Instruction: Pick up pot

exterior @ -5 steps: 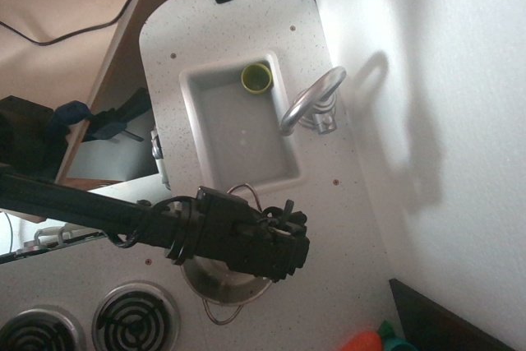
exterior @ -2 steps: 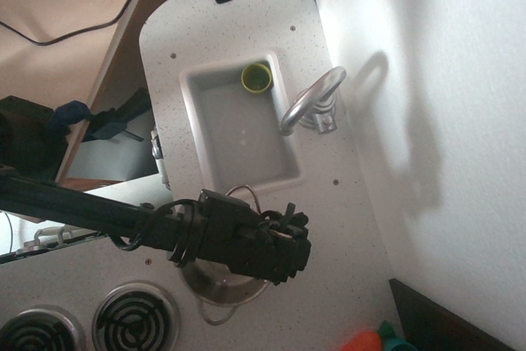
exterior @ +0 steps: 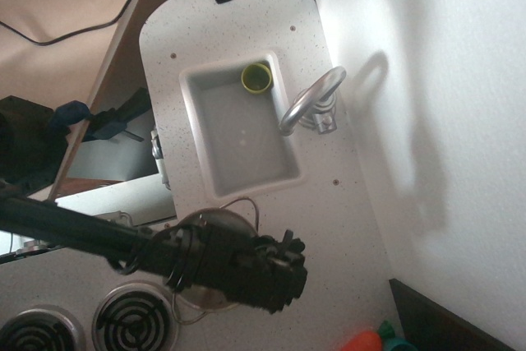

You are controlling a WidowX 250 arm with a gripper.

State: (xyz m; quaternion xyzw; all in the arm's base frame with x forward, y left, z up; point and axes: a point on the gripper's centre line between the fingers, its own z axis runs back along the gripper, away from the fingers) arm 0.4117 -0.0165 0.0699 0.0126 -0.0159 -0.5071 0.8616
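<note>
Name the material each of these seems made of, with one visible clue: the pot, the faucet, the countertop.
Pot: looks like polished metal, judging by its shiny silver rim and thin wire loop handle.
Faucet: probably chromed metal or silver-coated plastic; smooth grey sheen with a bright highlight.
Countertop: likely laminate or moulded plastic; matte white with fine dark speckles.
</note>
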